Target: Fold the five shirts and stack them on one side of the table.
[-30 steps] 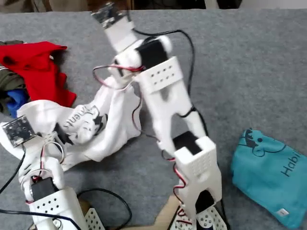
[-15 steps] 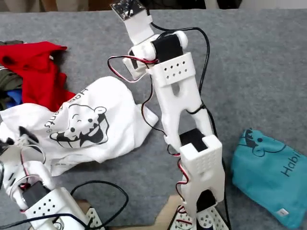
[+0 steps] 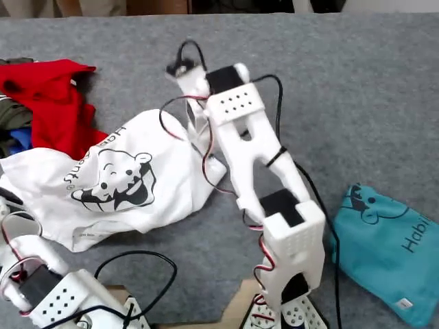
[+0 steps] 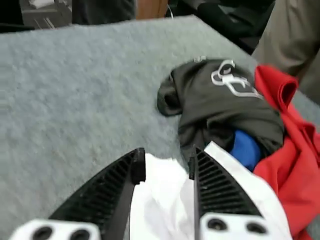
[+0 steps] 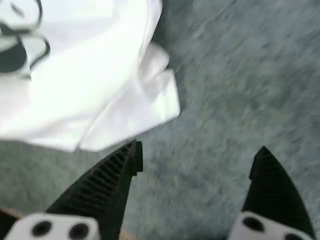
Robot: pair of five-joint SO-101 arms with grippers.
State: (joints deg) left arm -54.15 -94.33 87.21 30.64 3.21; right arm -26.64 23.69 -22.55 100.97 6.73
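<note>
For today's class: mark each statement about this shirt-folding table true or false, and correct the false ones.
1. The white shirt lies spread out with its bear print facing up. True.
2. The teal shirt sits in a pile with the red shirt. False: it lies folded on its own at the right of the high view, far from the red shirt.
3. The right gripper is open and holds nothing. True.
4. The red shirt is neatly folded. False: it lies crumpled against a dark shirt and a blue shirt.
</note>
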